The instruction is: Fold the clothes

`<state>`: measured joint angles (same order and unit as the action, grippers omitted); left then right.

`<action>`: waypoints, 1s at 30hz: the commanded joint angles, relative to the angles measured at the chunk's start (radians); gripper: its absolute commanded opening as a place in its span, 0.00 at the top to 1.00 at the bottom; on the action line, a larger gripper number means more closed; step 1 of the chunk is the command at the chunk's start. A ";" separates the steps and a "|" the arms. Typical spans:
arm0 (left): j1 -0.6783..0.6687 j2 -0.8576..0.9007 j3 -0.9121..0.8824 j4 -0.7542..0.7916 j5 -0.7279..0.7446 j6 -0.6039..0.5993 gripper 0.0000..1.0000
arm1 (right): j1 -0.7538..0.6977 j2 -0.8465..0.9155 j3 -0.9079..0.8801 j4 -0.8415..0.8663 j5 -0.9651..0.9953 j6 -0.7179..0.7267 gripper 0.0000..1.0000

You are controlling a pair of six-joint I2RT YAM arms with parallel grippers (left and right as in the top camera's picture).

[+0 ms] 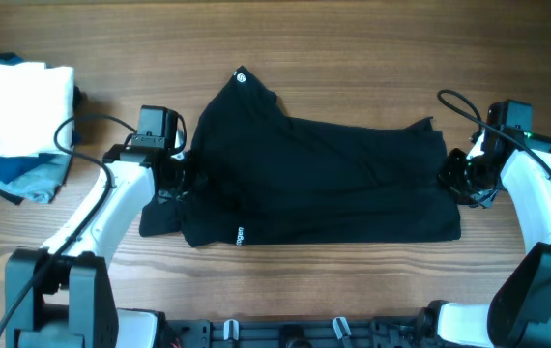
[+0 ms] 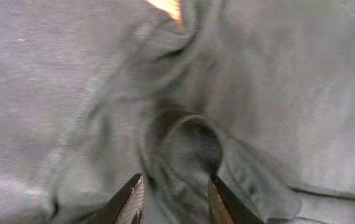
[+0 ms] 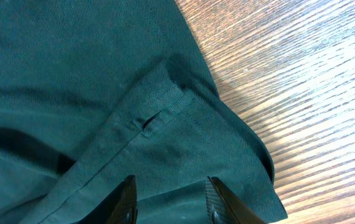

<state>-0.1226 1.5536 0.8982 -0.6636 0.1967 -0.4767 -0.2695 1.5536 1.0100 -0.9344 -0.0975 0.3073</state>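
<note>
As you scan the bench [image 1: 353,39] from the left, you first meet a white folded cloth [image 1: 19,92] at the far left edge. A blue garment [image 1: 29,176] shows from under its near side, and both sit well apart from the task's thing. Next comes the left arm [image 1: 101,208], reaching in so that the left end effector [image 1: 181,179] sits at the left border of the black garment [image 1: 333,184]. In its wrist view the two fingertips [image 2: 132,200] stand apart. Puckered fabric rises in a rounded fold [image 2: 187,140] just ahead of them, and cloth fills the gap between them. Whether they are pinching that cloth or merely straddling it, you cannot tell. The black garment itself lies spread across the middle of the bench, mostly flat and crossed by diagonal creases. A peak at its far left corner carries a small white round logo [image 1: 241,76], and a small white printed mark [image 1: 241,234] sits close to its near edge. At the garment's right border you find the right end effector [image 1: 457,176], carried by the right arm [image 1: 546,208]. From that wrist camera its fingers [image 3: 126,198] are parted and released, poised over a stitched hem [image 3: 159,99] with a small slit in it. The fabric lies flat beneath them, and bare wood grain shows just beside the garment's edge.
</note>
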 commanded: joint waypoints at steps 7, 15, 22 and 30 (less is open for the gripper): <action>-0.005 0.087 0.002 0.030 -0.048 -0.002 0.73 | -0.003 0.000 0.009 0.002 -0.016 -0.019 0.63; 0.064 0.025 0.111 0.053 -0.045 0.024 0.96 | -0.003 0.000 0.009 0.039 -0.007 -0.018 0.63; 0.078 0.042 0.098 -0.053 -0.033 0.025 0.37 | -0.003 0.000 0.009 0.035 -0.008 -0.018 0.63; 0.078 0.044 -0.074 -0.025 -0.065 0.027 0.66 | -0.002 0.001 -0.110 0.071 -0.204 -0.121 0.74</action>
<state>-0.0391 1.5906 0.8913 -0.7197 0.1452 -0.4515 -0.2703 1.5536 0.9718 -0.9001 -0.2420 0.2211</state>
